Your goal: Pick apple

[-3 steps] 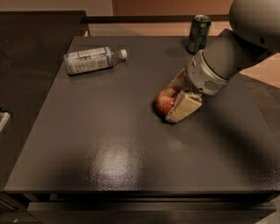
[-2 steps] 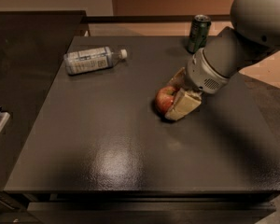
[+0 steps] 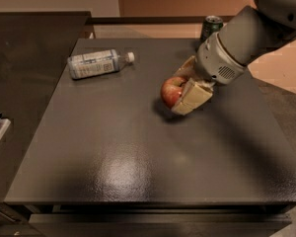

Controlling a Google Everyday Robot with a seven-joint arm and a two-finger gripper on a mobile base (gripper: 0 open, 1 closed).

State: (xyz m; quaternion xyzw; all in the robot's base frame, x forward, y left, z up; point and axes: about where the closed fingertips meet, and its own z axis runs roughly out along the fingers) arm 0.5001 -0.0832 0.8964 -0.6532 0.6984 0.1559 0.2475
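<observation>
Camera view: gripper [image 3: 181,91] over desk [image 3: 138,172], right of middle, reaching in from upper right on grey arm [image 3: 246,38]. Jaws clamped around apple [image 3: 170,90], one tan finger behind it, other in front. Apple red with yellowish patch, its shadow on desk just below. Plastic bottle [image 3: 99,63] lying on side, far left, well apart. Green can [image 3: 211,26] upright at far edge, behind arm.

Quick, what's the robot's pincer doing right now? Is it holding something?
Pincer: closed on the apple, near the middle of the dark table.
</observation>
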